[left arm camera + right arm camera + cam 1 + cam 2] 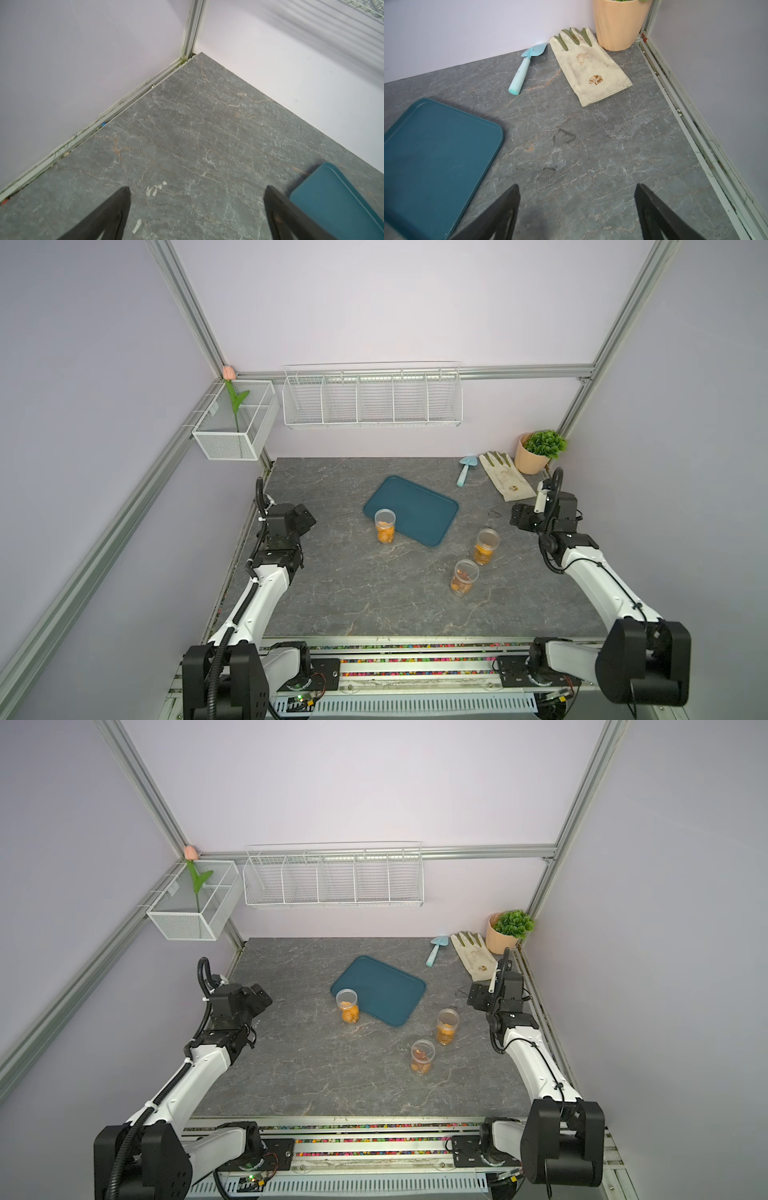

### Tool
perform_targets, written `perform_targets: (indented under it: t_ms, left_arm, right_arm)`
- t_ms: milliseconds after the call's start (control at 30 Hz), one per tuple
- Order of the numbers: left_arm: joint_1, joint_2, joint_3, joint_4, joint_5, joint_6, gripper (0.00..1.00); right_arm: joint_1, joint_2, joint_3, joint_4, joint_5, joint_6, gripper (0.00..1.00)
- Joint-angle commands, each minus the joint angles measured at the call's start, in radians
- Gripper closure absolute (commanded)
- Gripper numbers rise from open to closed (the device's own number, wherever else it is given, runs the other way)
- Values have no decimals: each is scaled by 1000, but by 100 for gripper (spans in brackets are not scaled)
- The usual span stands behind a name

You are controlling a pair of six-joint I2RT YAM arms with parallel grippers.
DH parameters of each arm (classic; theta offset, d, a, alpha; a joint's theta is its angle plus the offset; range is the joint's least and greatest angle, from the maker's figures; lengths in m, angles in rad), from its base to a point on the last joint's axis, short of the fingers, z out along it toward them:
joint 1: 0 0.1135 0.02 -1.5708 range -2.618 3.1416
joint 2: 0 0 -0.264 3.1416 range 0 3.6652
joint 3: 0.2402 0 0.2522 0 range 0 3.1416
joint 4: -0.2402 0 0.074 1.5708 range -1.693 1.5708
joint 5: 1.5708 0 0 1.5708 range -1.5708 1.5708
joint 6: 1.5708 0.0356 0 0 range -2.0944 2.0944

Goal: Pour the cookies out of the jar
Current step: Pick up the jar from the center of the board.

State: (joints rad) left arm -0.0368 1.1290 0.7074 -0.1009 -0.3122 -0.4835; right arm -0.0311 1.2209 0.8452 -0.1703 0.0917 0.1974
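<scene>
Jaws spread wide and holding nothing on both the left gripper (pixel 197 188) and the right gripper (pixel 577 185). Three clear jars (pixel 385 526) stand upright, which keeps the orange cookies (pixel 385 534) inside: one just beside the teal tray (pixel 419 502) at its 8 o'clock edge, two at its 5 o'clock, apart from it. The tray, judged the pouring target, lies central, between the arms. Both arms sit folded at 9 and 3 o'clock, wrists tilted down toward the tabletop (pixel 353 593).

No readable text, labels, numbers
</scene>
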Motion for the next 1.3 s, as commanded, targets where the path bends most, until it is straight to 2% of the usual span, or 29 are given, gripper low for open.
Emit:
perform_targets:
  t_ms: [0, 267, 433, 500, 633, 800, 1100, 1267]
  left_arm:
    - [-13, -37, 40, -134, 25, -108, 1]
    - [-44, -67, 157, -364, 47, -125, 1]
    - [-45, -117, 183, -427, 209, -150, 1]
    - [-45, -131, 195, -448, 275, -144, 1]
    - [-45, -133, 262, -597, 343, -148, 1]
    - [-44, -135, 308, -713, 429, -122, 0]
    - [-48, -203, 320, -775, 530, -150, 0]
    - [-48, -199, 343, -788, 594, -124, 0]
  right_arm:
    - [-6, -34, 58, -175, -43, 53, 12]
    - [3, -52, 141, -360, -93, 157, 12]
    - [31, -61, 165, -418, -163, 241, 12]
    - [49, -58, 183, -435, -168, 242, 12]
    - [96, -22, 254, -508, -198, 205, 12]
    - [133, -45, 252, -523, -230, 201, 12]
    - [171, -1, 344, -691, -187, 180, 12]
    - [192, 34, 365, -763, -221, 203, 12]
